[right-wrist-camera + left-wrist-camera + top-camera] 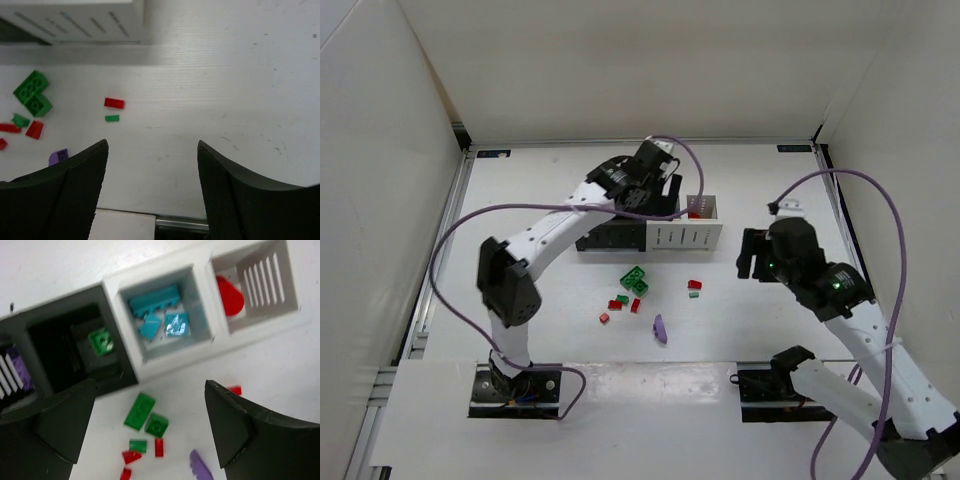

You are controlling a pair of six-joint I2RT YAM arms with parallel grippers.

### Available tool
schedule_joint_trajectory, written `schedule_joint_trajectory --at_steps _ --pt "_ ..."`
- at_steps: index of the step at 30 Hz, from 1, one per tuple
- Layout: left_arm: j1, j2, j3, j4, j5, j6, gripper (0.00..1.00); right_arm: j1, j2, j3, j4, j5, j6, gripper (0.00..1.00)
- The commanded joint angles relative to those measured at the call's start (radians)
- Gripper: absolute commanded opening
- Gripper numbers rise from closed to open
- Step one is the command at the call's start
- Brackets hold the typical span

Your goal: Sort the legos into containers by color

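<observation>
The containers (685,238) stand in a row at mid-table. In the left wrist view their white front wall (175,362) shows. One black bin holds a green brick (102,342), a white bin holds teal bricks (160,320), the end white bin holds a red piece (230,295), and purple (17,371) shows at the far left. Loose legos lie in front: green bricks (635,280), red ones (694,284) and a purple piece (660,329). My left gripper (665,195) hovers over the bins, open and empty (150,385). My right gripper (752,255) is open and empty (152,145), to the right of the legos.
White walls enclose the table on three sides. The right wrist view shows green bricks (32,92), a red brick (114,103) and a small green one (112,118) to the left, with the table's near edge (180,222) below.
</observation>
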Motion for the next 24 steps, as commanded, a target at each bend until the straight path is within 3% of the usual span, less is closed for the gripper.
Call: schedule_joint_trajectory --at_steps 1,6,10,16,24 --pt "-0.002 -0.272 -0.137 0.001 -0.005 -0.049 1.0 0.138 0.025 0.016 -0.013 0.095 0.05 0.74" --pt "-0.002 -0.557 -0.507 -0.008 -0.039 -0.184 1.0 0.444 0.089 -0.024 0.01 0.19 0.174 0.76" --pt "0.0 -0.789 -0.735 -0.104 -0.055 -0.287 1.0 0.618 0.21 -0.064 0.135 0.158 0.242 0.76" --pt "-0.005 -1.048 -0.941 -0.226 -0.082 -0.471 1.0 0.748 0.467 -0.023 0.26 0.079 0.23 0.74" --pt "-0.004 -1.236 -1.049 -0.31 -0.117 -0.563 1.0 0.732 0.744 0.045 0.375 -0.014 0.211 0.72"
